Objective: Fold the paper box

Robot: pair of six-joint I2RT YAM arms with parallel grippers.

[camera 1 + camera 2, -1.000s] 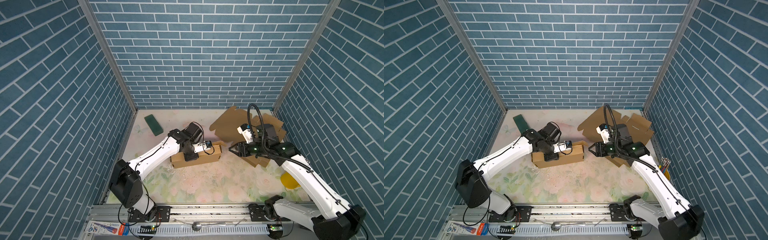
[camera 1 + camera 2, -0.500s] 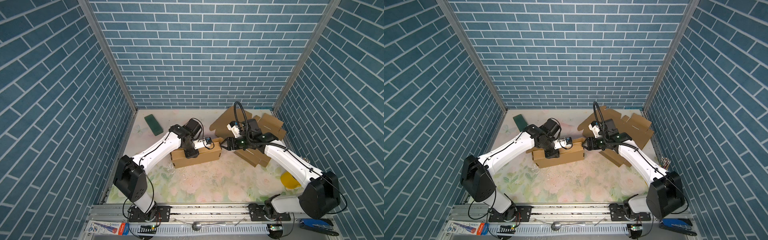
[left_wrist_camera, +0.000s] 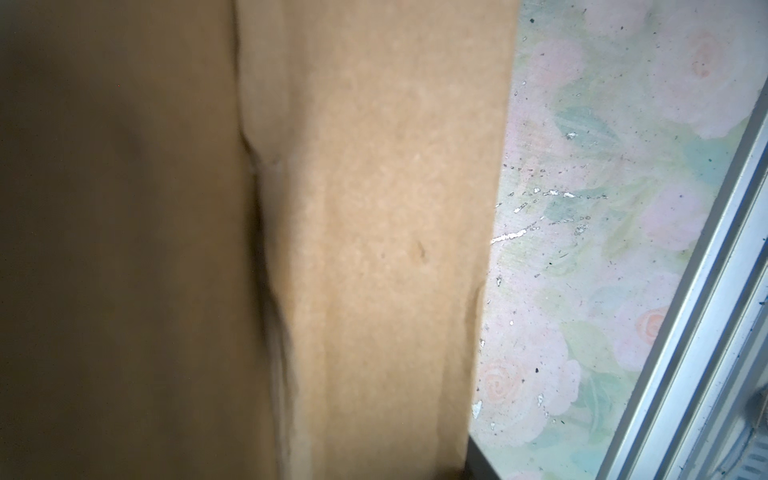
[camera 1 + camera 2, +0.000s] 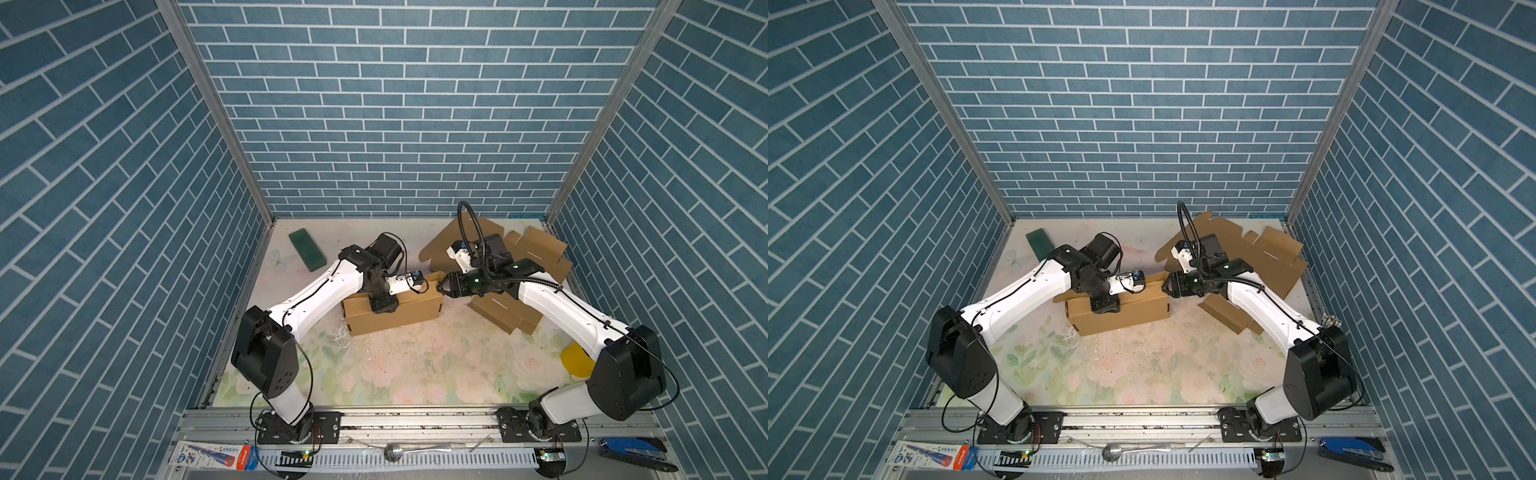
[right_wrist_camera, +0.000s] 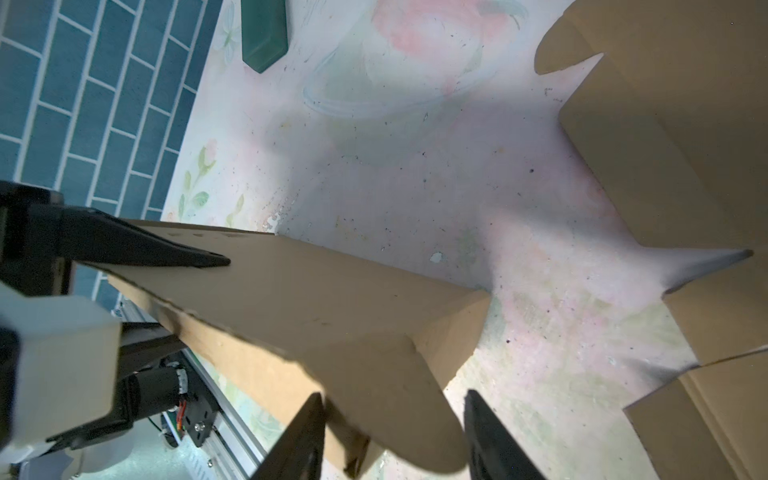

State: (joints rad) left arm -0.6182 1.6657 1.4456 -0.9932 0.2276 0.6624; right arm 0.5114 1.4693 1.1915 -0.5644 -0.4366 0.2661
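Observation:
The paper box is a long brown carton lying mid-table in both top views. My left gripper comes down over its long wall near the left half. In the right wrist view one black finger lies on that panel and a dark part shows behind it, so it is shut on the wall. Cardboard fills the left wrist view and the jaws are hidden there. My right gripper is at the box's right end. It is open, straddling the rounded end flap.
Flat cardboard sheets lie at the back right, more under my right forearm. A green flat block sits at the back left. A yellow object is by the right arm's base. Blue brick walls close three sides; a metal rail runs along the front.
My right gripper has moved left from the cardboard pile to the box's right end and now straddles the end flap. The left gripper has stayed on the box wall.

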